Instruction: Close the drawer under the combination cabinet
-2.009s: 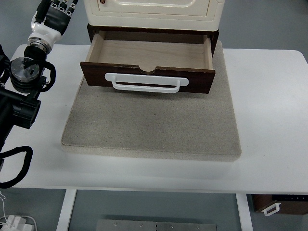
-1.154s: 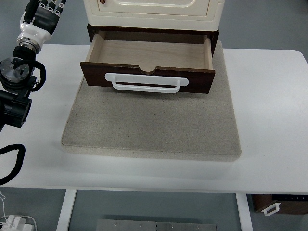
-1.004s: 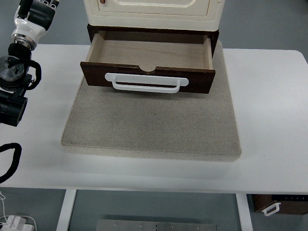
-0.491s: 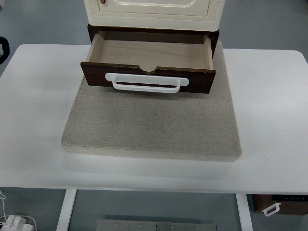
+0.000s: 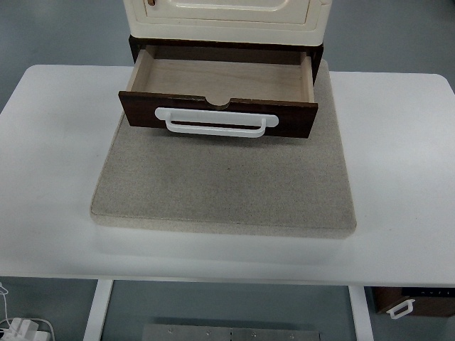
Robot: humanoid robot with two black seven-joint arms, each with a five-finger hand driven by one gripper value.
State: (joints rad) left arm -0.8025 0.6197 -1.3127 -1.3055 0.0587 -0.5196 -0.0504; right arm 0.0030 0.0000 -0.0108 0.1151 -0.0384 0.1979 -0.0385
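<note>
Standing open at the table's far edge, the drawer [image 5: 220,96] awaits a square push on its white handle [image 5: 215,122]; neither hand is visible, so grip state cannot be told.

A grey mat [image 5: 227,185] lies flat on the white bench [image 5: 398,177], with bare bench showing to its left, right and front.

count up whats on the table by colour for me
cream: 1, the cabinet
dark brown: 1, the open drawer
white: 1, the drawer's handle
grey: 1, the mat
total: 4
</note>
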